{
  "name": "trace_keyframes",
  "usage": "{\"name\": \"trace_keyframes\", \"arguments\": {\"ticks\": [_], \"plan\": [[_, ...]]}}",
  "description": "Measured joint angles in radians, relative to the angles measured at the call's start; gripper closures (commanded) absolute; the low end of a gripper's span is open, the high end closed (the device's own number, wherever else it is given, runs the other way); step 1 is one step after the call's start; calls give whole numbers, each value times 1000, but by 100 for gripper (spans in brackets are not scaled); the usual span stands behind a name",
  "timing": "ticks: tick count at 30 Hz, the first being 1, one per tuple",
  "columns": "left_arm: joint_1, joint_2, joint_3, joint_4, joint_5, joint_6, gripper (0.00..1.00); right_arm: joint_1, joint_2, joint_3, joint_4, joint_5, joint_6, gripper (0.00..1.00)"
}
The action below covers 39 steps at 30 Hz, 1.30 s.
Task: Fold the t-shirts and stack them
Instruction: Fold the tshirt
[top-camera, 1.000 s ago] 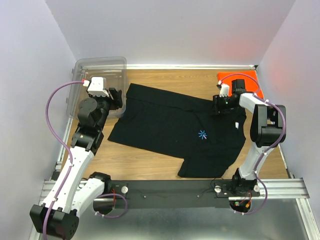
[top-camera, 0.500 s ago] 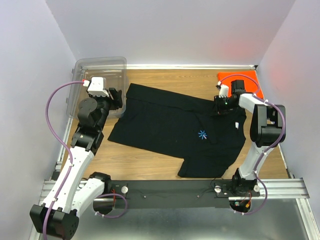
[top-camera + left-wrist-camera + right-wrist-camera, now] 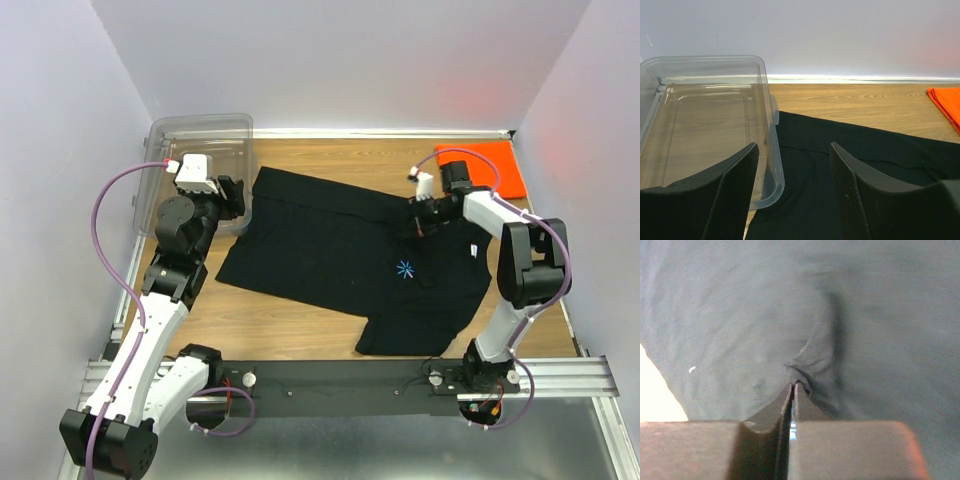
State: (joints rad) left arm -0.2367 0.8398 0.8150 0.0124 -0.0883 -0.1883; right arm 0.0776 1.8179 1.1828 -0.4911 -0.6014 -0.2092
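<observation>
Pale walls (image 3: 350, 60) close in a wooden tabletop (image 3: 330, 160). Most of its middle is covered by the black shirt (image 3: 320, 250), which lies spread open and roughly flat, slanted across the wood, with its blue logo (image 3: 405, 268) facing up. I judge it is laid out this way so that an edge can be lifted and carried over for a first fold. The orange shirt (image 3: 490, 165) lies as a flat rectangle in the far right corner, clear of the working area, likely parked there to take its place in the stack. A clear bin (image 3: 200, 119) stands in the far left corner, its near right corner just beside the black shirt's edge. The right hand (image 3: 416, 222) is down on the far right part of the black shirt, beyond the logo. Its fingers are pressed together on a small pucker of cloth, plain in the wrist view, and that pinch looks like the start of a lift. Its arm rises from the base, bends at the elbow by the right wall and angles inward to the left, wrist low. The left hand (image 3: 792, 150) hangs spread and holds nothing, raised in front of the bin's right side. Its arm rises from its base and leans forward, seemingly ready for its own corner.
</observation>
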Motion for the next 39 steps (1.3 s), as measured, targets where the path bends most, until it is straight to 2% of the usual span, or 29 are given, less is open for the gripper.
{"name": "trace_keyframes", "arguments": {"ticks": [1, 4, 6, 8, 15, 24, 31, 39], "plan": [[0, 0, 0, 0, 0, 0, 33, 31, -6, -3, -16, -9, -16, 79], [0, 3, 0, 0, 0, 1, 33, 105, -10, -4, -71, -33, -61, 71], [0, 5, 0, 0, 0, 1, 33, 139, -10, -4, -116, -56, -94, 56], [0, 6, 0, 0, 0, 2, 33, 174, -11, -4, -166, -92, -128, 48], [0, 10, 0, 0, 0, 2, 33, 176, -36, 48, -259, -161, -171, 47], [0, 18, 0, 0, 0, 3, 33, 204, -101, 66, -212, 150, -216, 43], [0, 23, 0, -1, 0, 4, 33, 331, -80, 29, -130, 356, -197, 43], [0, 23, 0, -1, 0, 5, 33, 374, -30, 7, -55, 561, -177, 45]]}}
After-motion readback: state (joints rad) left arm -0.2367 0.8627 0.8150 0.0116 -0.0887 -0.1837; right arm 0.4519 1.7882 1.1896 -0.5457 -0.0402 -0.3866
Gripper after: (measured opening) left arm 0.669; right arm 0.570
